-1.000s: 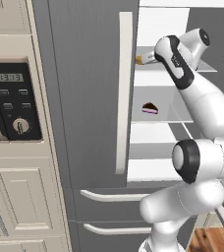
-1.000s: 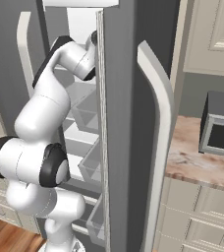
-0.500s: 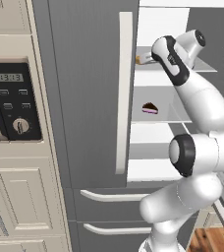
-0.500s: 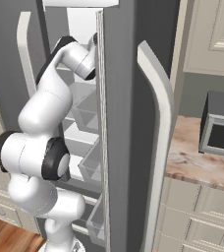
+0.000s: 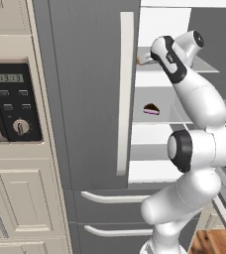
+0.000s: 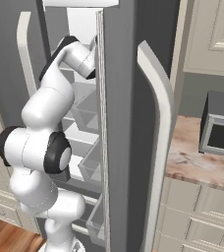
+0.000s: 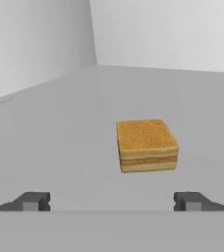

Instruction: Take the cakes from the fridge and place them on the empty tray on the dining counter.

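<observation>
path: bare shelf (image 7: pixel 55 123) around tan cake (image 7: pixel 146 144) | obstacle: fridge walls (image 7: pixel 35 39)

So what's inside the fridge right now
Inside the fridge: a tan square cake sits on an upper shelf, ahead of the open gripper. A chocolate wedge rests one shelf lower. The arm and door cover the rest.

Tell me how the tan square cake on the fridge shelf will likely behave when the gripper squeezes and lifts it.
The tan square cake looks layered and crumbly, so it is probably soft and may dent under a firm squeeze. Its low, flat-bottomed block shape suggests that it won't roll or tip. It sits on a smooth shelf, so a nudge from one fingertip of the open gripper could slide it.
</observation>
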